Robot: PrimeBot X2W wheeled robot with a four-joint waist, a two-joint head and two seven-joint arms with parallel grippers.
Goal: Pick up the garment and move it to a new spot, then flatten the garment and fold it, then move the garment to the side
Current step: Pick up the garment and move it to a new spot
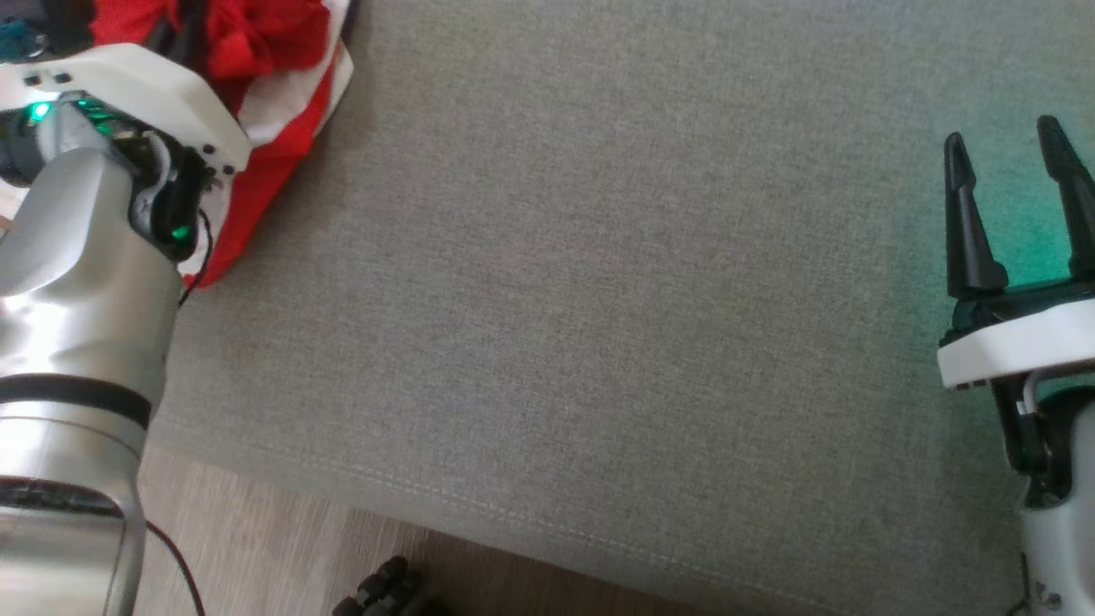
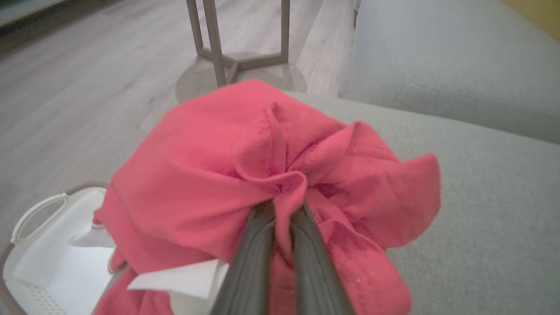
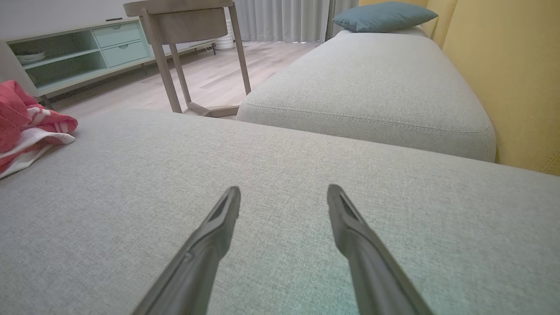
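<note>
The sofa seat [image 1: 599, 299] is a broad cushion of grey woven cloth with a stitched seam along its near edge. Below that edge is a pale wood-plank floor [image 1: 257, 547]. The right wrist view shows a second grey cushion [image 3: 372, 83] carrying a blue pillow [image 3: 385, 15], with a yellow upholstered panel [image 3: 503, 78] behind it. It also shows a side table [image 3: 175, 57] on slanted wooden legs, a low cabinet [image 3: 78, 52] with pale green drawers, and grey curtains [image 3: 280, 19]. A white plastic basket [image 2: 43, 245] with a slot handle stands on the floor beside the sofa, seen in the left wrist view.

The garment [image 1: 274, 162] is soft red cloth with white stripes, bunched into loose folds. It lies at the far left corner of the sofa seat, partly under the left arm's white wrist housing. The left gripper [image 2: 284, 205] has its two dark tapered fingers [image 2: 251, 253] drawn close together on a gathered fold of the red cloth, which fans out around the tips in creases.

The right gripper [image 1: 1003, 137] is over bare grey cushion at the right edge of the head view. Its fingers are spread wide with nothing between them, well apart from the garment.
</note>
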